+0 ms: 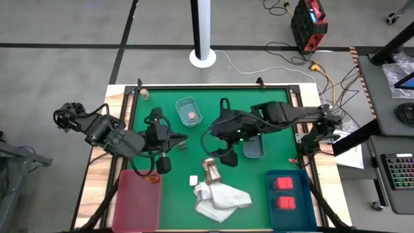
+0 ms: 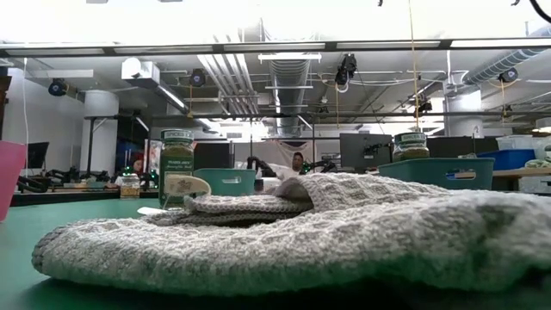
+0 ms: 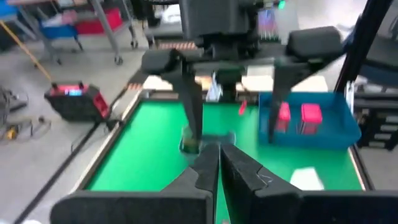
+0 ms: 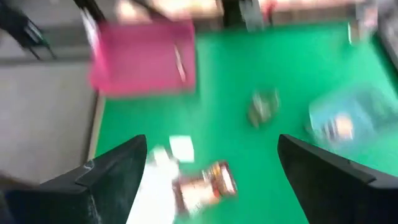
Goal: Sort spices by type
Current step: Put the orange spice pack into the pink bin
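My left gripper (image 1: pixel 176 140) hangs shut above the mat's left half, holding nothing. My right gripper (image 1: pixel 210 138) faces it from the right, held high and open, with nothing between its fingers (image 4: pixel 118 174). A greenish jar (image 4: pixel 261 109) stands upright on the mat below and between them (image 3: pixel 189 144). A brown jar (image 1: pixel 211 171) lies flat beside the white cloth (image 1: pixel 220 197). A jar with a pinkish top (image 1: pixel 192 116) sits in a small pale tray (image 1: pixel 184 103). Two red blocks (image 1: pixel 283 184) lie in the blue tray (image 1: pixel 304 207). A second greenish jar (image 2: pixel 411 145) shows behind a tray in the low view.
A pink tray (image 1: pixel 137 197) stands at the near left. Another pale tray (image 1: pixel 253 147) sits under my right arm. One small jar (image 1: pixel 145 94) stands at the far left corner, and a small white piece (image 1: pixel 193 181) lies by the cloth. Bare mat shows in the middle and along the far edge.
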